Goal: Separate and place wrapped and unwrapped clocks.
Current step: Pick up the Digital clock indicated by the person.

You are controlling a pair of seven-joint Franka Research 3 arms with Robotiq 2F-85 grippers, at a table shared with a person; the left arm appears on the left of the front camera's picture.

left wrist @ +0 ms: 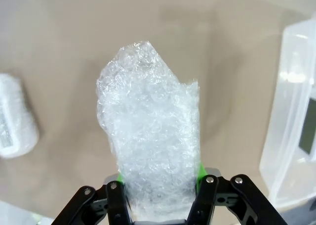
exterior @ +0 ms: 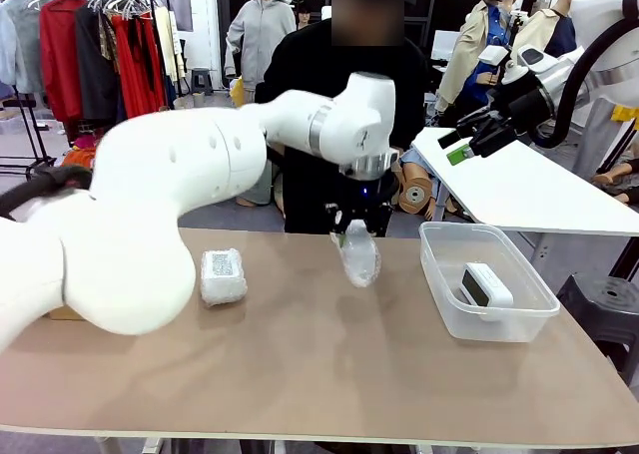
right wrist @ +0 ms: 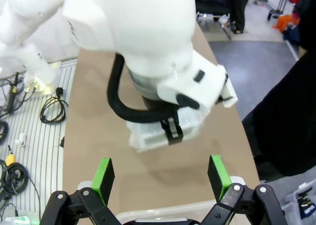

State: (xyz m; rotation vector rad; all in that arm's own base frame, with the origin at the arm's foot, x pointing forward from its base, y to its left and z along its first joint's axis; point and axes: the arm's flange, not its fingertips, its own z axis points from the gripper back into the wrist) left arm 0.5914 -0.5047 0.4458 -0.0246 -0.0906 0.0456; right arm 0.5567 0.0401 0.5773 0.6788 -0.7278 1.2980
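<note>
Left tool (left wrist: 159,185): closed on one end of a wrapped clock (left wrist: 150,131); the green pads press the crinkly wrap from both sides.
Wrapped clock in the grip: it hangs downward from the tool near the middle of the surface (exterior: 300,364), between the other bundle and the bin. Whether its lower end touches the surface is hard to tell from the front view.
Second wrapped clock (exterior: 222,276): it lies alone on the surface, on the robot's left side, well apart from the bin.
Bin (exterior: 444,274): a clear plastic box standing on the robot's right side of the surface.
Inside the bin: one bare clock (exterior: 485,286), white with a dark screen, leaning near the front wall.
Right tool (right wrist: 161,178): wide open and holding nothing; it is raised above the right side, with the rim of the bin below it.
Person (exterior: 344,65): stands at the far edge in dark clothes.
</note>
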